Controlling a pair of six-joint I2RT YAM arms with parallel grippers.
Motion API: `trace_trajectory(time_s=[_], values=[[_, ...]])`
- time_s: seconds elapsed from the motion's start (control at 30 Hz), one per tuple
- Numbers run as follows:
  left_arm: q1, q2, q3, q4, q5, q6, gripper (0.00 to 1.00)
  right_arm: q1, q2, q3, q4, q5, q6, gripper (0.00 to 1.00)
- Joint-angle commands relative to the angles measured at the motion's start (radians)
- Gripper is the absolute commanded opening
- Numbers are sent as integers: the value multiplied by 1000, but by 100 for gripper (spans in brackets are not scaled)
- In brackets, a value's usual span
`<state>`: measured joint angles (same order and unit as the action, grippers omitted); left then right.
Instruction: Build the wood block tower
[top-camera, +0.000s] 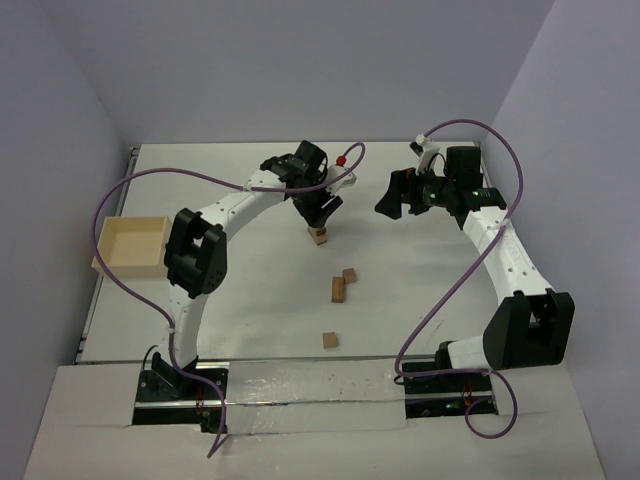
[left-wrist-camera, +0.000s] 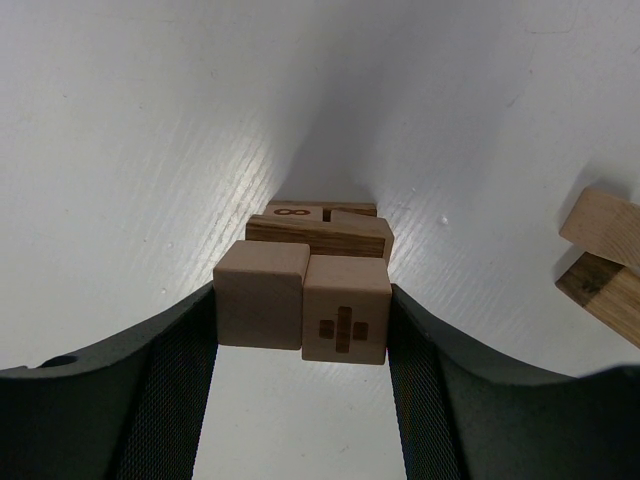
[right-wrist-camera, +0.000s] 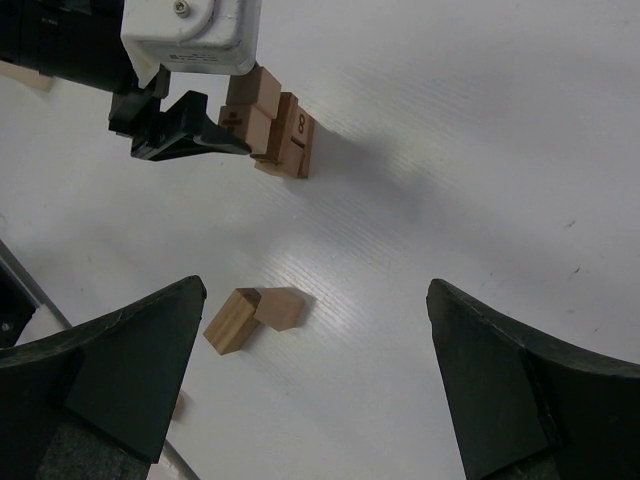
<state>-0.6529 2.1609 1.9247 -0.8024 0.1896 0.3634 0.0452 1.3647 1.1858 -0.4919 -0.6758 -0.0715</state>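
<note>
Tower (top-camera: 319, 236): short stack of wood blocks at mid-table, directly under the left arm's wrist. The lower courses include a block marked 8, and the top course is two cubes set side by side.

Left gripper (left-wrist-camera: 300, 295): its fingers press the outer faces of the top cubes (left-wrist-camera: 346, 322), clamped across the pair.

Right gripper (top-camera: 392, 195): jaws wide apart, holding nothing, hanging just to the right of the tower.

Loose wood blocks (top-camera: 339, 289): three on the table (top-camera: 250, 300), nearer the arm bases. A tray (top-camera: 128, 222) sits at the left edge.

Risks, as judged:
- The pair is held only by squeeze across a seam, so either cube may pivot or slip out.
- An uneven release could drag one cube off the course beneath.
- A sideways pull on withdrawal could topple the stack.
- The right gripper, being near, could knock the stack if swung inward.
</note>
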Motion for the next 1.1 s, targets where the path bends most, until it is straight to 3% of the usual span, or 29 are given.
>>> trace_trajectory(time_s=[0.0, 0.4, 1.07], values=[[-10, 17, 8, 41, -6, 14, 26, -7, 2, 50, 21, -15, 2, 100], [-11, 25, 10, 49, -12, 13, 34, -6, 4, 52, 21, -19, 2, 100], [-16, 19, 9, 52, -10, 14, 38, -7, 10, 54, 16, -32, 2, 100]])
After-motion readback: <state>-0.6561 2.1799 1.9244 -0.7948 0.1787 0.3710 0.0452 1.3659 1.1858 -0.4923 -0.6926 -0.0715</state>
